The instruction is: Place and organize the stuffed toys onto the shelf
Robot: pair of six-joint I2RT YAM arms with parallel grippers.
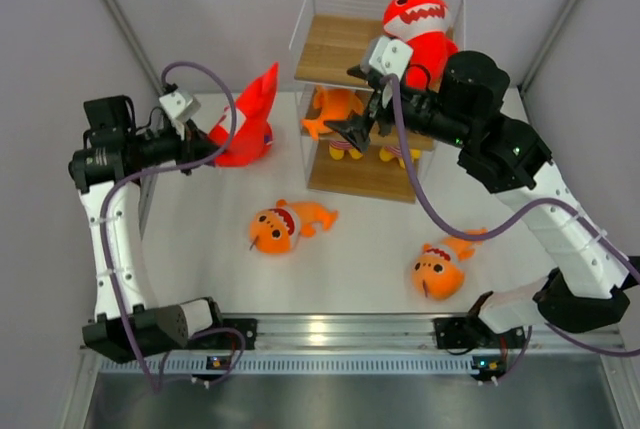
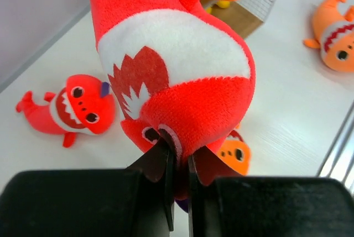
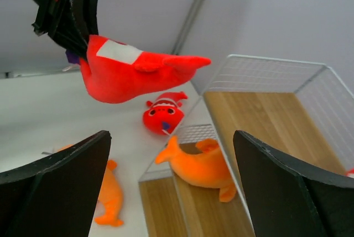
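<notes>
Pinch of left gripper (image 2: 178, 159) on the snout of the held red shark (image 2: 177, 54), nearly closed around a fold of plush. Carries it clear of the table (image 1: 200, 239), tail end raised and turned toward the shelf (image 1: 335, 49), close to the shelf's left side but apart from it. Beyond it, second red shark (image 2: 72, 110) flat on the table, left of the shelf.

Wide spread at right gripper (image 1: 355, 134), with nothing between the fingers (image 3: 55, 193). Hovers at the front of the shelf, about level with the top board. On the middle board, shelved orange fish (image 3: 202, 168) on its side toward the left end. On the top board, third red shark (image 1: 420, 24) at the right end, toothy mouth turned up toward the overhead view.

Out on the table in front of the shelf, left orange fish (image 1: 285, 227) and right orange fish (image 1: 440, 271), well apart, both lying flat nearer the arm bases.
</notes>
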